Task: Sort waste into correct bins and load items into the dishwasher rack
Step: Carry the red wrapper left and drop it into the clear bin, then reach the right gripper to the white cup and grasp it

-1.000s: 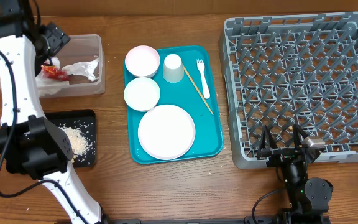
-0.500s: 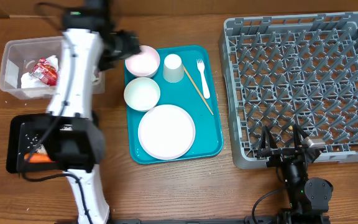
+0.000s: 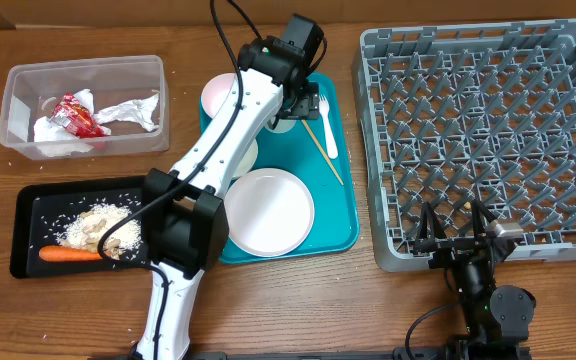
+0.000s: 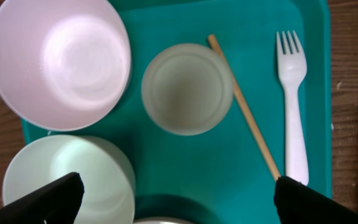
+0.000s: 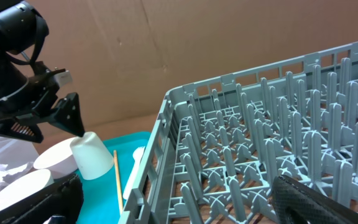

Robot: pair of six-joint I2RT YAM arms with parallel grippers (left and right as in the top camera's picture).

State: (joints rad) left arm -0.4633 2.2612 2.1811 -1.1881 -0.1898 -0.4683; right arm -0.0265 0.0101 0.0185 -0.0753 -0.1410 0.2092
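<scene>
The left pincer (image 4: pixel 179 198) has swung from the tub (image 3: pixel 13 110) to directly above the cup (image 4: pixel 186 88), wide and empty; waste looks sorted; dishes next.

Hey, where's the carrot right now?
In the overhead view, the carrot lies inside the black tray at the picture's lower left, along the tray's near edge, just below the pile of food scraps.

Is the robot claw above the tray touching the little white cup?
Apart. In the left wrist view the left gripper has its fingers at the bottom corners, and bare teal tray shows between them and the cup.
</scene>
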